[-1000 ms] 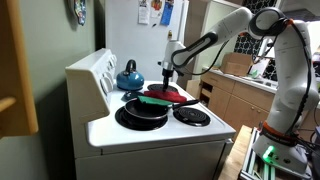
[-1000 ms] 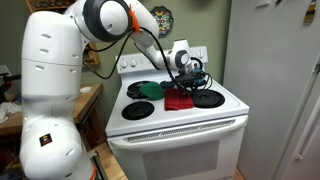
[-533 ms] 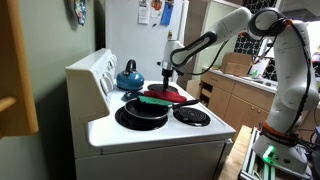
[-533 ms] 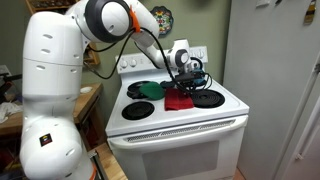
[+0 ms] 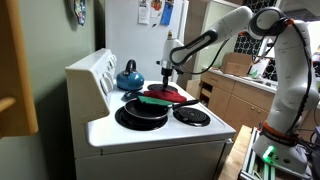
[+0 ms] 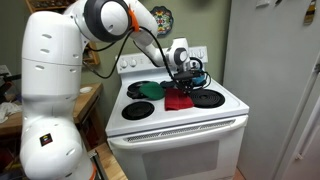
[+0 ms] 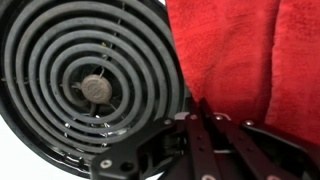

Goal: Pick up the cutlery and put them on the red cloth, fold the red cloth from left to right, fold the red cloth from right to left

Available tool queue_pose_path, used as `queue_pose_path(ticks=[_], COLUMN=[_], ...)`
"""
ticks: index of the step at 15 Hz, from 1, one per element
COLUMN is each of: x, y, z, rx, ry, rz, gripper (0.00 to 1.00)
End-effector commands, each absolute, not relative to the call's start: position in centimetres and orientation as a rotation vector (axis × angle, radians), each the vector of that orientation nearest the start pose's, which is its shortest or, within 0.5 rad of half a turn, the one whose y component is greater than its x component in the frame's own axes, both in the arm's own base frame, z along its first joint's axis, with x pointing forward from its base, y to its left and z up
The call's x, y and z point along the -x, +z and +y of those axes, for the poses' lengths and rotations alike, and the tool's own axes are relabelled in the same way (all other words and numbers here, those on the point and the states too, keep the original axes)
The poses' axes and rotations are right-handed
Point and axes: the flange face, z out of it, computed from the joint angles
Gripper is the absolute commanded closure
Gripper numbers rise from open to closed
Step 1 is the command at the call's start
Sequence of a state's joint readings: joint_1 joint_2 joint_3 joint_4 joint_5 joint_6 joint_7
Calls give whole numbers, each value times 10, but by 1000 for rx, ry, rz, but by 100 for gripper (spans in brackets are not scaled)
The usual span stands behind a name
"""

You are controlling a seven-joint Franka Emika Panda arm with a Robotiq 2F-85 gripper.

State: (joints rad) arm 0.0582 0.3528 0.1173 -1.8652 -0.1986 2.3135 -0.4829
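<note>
The red cloth (image 5: 172,95) lies bunched in the middle of the stove top, also in the other exterior view (image 6: 180,99). My gripper (image 5: 164,78) pinches its back edge (image 6: 184,76). In the wrist view the cloth (image 7: 240,50) fills the upper right, and the two fingers (image 7: 200,115) lie pressed together with the cloth's edge between them. I cannot make out any cutlery in these frames.
A black frying pan (image 5: 140,112) holds a flat green piece (image 5: 155,100); both also show in the other exterior view (image 6: 145,90). A blue kettle (image 5: 129,76) stands at the back. A coil burner (image 7: 95,85) lies beside the cloth. Another burner (image 5: 191,116) is at the front.
</note>
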Motion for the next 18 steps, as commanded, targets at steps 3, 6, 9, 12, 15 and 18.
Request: queue_pose_path(ticks=[3, 6, 9, 12, 15, 18], x=[-610, -595, -579, -565, -559, -559], y=[360, 366, 369, 370, 363, 356], z=[131, 140, 147, 156, 165, 173], rx=[2989, 2996, 2989, 2943, 2901, 2854], ry=[-149, -89, -19, 31, 65, 73], rz=[-1318, -1289, -1304, -1330, -1337, -1341], gripper=[99, 99, 99, 99, 99, 99])
